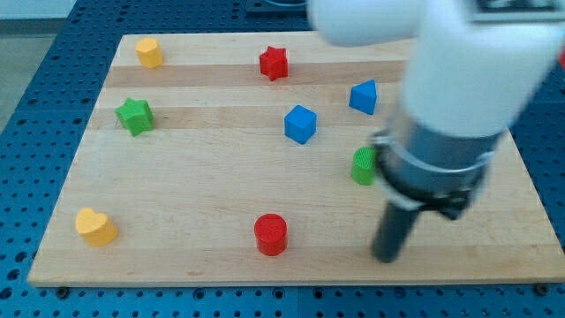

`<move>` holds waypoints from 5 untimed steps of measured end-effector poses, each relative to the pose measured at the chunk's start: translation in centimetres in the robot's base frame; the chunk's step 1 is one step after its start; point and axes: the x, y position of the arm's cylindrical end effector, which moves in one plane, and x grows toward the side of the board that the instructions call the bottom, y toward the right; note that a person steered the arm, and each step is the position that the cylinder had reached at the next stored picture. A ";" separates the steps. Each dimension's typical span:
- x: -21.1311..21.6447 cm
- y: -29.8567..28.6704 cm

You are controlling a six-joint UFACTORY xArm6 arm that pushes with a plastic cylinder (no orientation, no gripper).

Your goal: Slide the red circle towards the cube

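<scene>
Since this arm carries no pincer at all, only a straight dark rod, nothing here can be spread, pressed together or pinching; the working part is my tip (386,258), resting on the worktop (177,230) near its bottom edge, toward the view's right. Just above it, partly hidden by the arm's grey collar, stands a green block (363,165) whose shape I cannot fully make out; it looks like a ribbed cylinder. Level with my tip and well apart to the view's left sits the red circle (271,234), a short upright cylinder near the bottom edge with bare wood all round it.

Up the board from the circle, slightly to the right, is the blue cube (300,124). As I judge it, that places my tip on the wrong side for a clean shove: to drive the circle up toward the cube it needs to be below and a little left of it, so a swing round underneath is probably called for first.

Farther out lie a blue triangular block (364,96) right of the cube, a red star (274,63) near the top, a green star (135,116) and a yellow block (149,52) at upper left, and a yellow heart (95,226) at lower left, none of them between circle and cube.
</scene>
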 end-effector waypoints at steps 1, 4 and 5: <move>0.8 -8.8; 0.2 -10.3; -0.7 -10.3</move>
